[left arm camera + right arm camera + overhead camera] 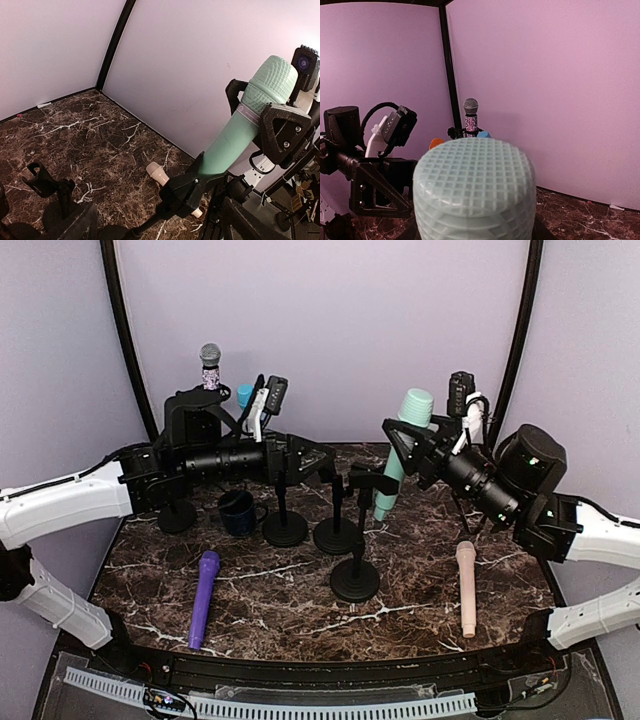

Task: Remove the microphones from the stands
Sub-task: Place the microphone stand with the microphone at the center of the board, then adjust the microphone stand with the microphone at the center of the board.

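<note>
Clearly the right hand [410, 445] was closed around the mint-green microphone [388, 490] just below its head, while the microphone's lower body sat in the clip [192, 186] of the stand [356, 545] near the middle of the surface [300, 600]. The left hand [318, 462] stood wide and held nothing, just beside that clip. To do the pull well, the right hand likely needed to draw the microphone up along its own tilted line, not sideways, since a skewed tug could tip the light stand. The left hand could have closed on the stand's post to pin it down first.
</note>
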Controlling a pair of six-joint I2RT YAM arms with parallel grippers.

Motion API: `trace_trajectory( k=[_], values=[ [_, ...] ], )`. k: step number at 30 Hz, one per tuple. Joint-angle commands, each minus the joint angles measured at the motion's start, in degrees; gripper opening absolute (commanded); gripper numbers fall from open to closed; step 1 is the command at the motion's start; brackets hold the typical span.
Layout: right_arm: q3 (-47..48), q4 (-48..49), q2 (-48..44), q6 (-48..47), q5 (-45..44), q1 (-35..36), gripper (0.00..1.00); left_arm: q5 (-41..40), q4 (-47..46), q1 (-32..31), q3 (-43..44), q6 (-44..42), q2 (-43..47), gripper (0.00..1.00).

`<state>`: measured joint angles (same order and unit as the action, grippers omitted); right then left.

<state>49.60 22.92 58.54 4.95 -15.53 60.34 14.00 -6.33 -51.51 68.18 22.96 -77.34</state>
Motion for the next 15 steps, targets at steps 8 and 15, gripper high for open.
trace_trajectory(
  k=[8,15],
  values=[
    [-4.57,-5.36,-2.54,2.96,-0.91,1.15,0.00,-3.61,1.75,-2.48,6.96,1.08,-5.50,0.87],
    [-3.91,-6.94,-3.71,1.99,-1.17,1.11,0.00,-6.56,4.28,-4.13,10.00,-0.15,-8.25,0.87]
  ],
)
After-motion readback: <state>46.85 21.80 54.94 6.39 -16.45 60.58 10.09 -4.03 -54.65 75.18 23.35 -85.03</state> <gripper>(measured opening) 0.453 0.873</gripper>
